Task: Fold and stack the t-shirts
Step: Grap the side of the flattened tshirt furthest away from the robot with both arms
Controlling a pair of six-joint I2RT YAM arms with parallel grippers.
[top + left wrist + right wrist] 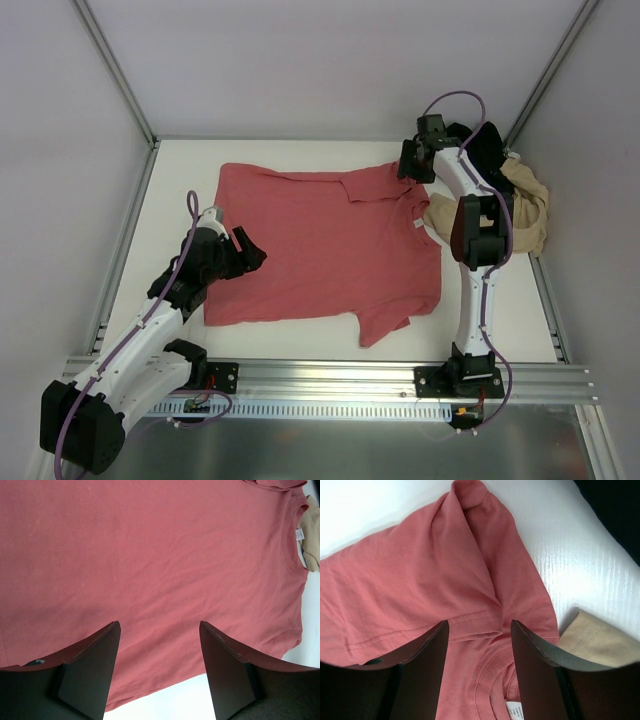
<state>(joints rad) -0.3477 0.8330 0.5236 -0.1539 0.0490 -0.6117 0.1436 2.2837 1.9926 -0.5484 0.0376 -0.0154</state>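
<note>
From overhead alone, the coral-red t-shirt shows both sleeves.

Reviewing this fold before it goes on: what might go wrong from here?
The right tool hangs open over the doubled-over sleeve of the coral-red cloth t-shirt; closing there may pinch extra layers and skew the fold. The crumpled beige cloth t-shirt lies beside the collar and might get dragged along.

Open bench behind and in front of red shirt; beige shirt and black shirt block its right.
</note>
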